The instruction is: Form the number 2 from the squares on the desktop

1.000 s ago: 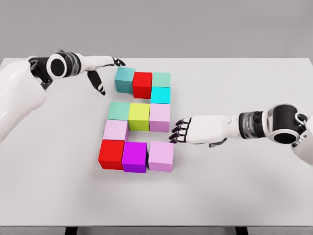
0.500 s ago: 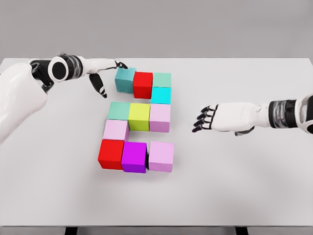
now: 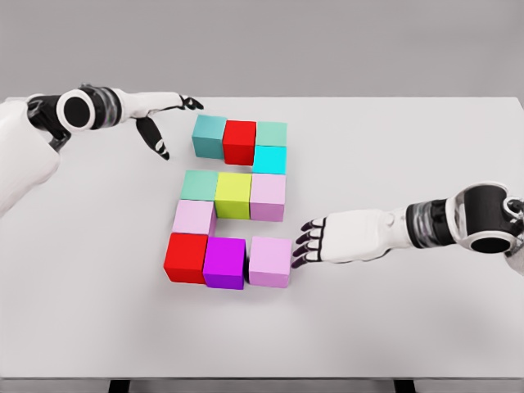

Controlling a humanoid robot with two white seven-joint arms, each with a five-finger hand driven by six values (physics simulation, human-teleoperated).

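Head view of a white tabletop (image 3: 409, 155) bearing eleven coloured blocks. At far left, the left hand (image 3: 160, 119) reaches in along the rear of the tabletop, its fingers (image 3: 155, 139) spread loosely and holding nothing; it is near, but apart from, the teal block (image 3: 209, 135) that begins the top row. That row continues rightward with a red block (image 3: 239, 141) and a mint block (image 3: 271, 133); a cyan block (image 3: 268, 159) sits just in front of the mint one. The middle row, left to right, comprises a green-teal block (image 3: 199, 185), a yellow-green block (image 3: 233, 195) and a lilac block (image 3: 268, 196). A pale pink block (image 3: 194, 218) lies below the row's left end. The bottom row comprises a second red block (image 3: 186, 258), a magenta block (image 3: 225, 262) and a lavender block (image 3: 270, 261). Together the blocks form a figure 2 near the tabletop's centre. At right, the right hand (image 3: 332, 239) extends leftward, empty, fingers (image 3: 304, 244) slightly curled, their dark tips at the lavender block's right face; contact cannot be judged.
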